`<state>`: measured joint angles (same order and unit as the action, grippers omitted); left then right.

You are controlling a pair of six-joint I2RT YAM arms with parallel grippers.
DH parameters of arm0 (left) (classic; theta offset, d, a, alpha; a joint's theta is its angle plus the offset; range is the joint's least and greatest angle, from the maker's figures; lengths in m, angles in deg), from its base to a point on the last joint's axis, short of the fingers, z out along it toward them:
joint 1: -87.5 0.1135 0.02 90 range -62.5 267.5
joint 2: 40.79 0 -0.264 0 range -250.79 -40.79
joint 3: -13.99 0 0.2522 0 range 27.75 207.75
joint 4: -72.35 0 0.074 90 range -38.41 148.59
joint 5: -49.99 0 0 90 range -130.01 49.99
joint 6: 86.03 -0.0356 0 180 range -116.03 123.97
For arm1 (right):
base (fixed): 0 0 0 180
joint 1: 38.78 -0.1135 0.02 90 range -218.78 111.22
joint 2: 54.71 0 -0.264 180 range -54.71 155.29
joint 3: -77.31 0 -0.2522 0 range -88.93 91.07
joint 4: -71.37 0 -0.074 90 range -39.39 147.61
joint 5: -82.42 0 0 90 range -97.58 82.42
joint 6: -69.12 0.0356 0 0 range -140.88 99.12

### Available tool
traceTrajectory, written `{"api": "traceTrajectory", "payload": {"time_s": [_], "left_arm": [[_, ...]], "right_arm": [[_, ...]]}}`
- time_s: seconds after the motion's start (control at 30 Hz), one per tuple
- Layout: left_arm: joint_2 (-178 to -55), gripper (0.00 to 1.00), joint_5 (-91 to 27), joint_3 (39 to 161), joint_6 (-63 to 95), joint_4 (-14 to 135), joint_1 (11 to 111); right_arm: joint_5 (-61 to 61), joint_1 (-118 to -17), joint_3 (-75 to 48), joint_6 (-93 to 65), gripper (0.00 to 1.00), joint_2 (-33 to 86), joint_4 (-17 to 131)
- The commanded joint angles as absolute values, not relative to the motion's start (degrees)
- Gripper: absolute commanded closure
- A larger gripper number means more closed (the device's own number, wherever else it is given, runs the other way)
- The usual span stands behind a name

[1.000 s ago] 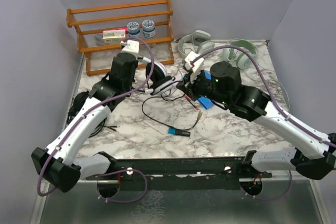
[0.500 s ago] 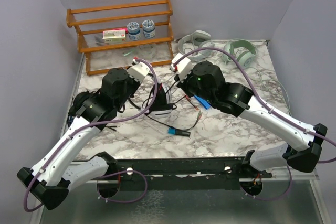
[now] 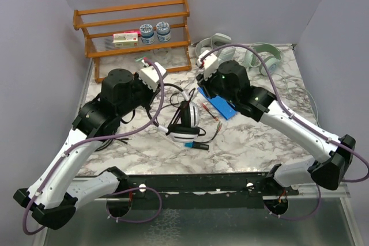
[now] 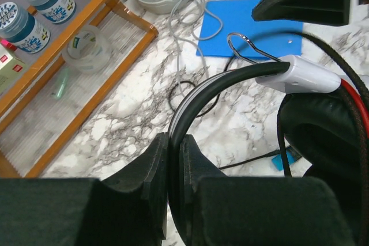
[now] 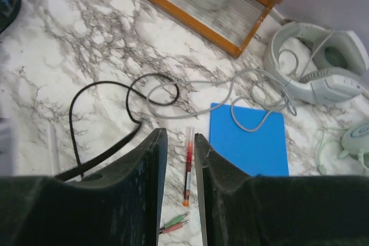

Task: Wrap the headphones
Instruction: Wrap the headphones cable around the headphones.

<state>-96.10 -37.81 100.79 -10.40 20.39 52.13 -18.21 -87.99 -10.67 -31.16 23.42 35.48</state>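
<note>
The left gripper [image 4: 173,149] is pinched tight on the headband of the white-and-black corded over-ear headphones [image 3: 185,120], which hang cups-down just left of the flat blue rectangular card [image 3: 222,106]. The right gripper [image 5: 180,142], over the card's left edge, shows only a narrow gap with nothing in it. With the thin black cable [image 5: 74,108] lying loose left of the card, I'd fear it tangles, or the band twists out of that single pinch.
</note>
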Motion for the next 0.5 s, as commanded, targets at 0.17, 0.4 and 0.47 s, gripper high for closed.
{"api": "traceTrajectory", "payload": {"time_s": [0.17,0.4,0.47], "left_arm": [[-97.99,1.0,-33.48,111.52,10.98,22.27,51.95],[-101.9,1.0,-39.32,123.55,23.45,19.07,51.92],[-102.35,1.0,-42.5,125.64,26.64,18.64,51.91]], "right_arm": [[-1.65,-81.41,-28.23,-24.61,0.34,13.47,57.56],[-4.33,-79.31,-39.49,-17.98,0.18,9.08,67.47],[-4.11,-79.3,-44.34,-15.67,0.14,6.85,71.39]]}}
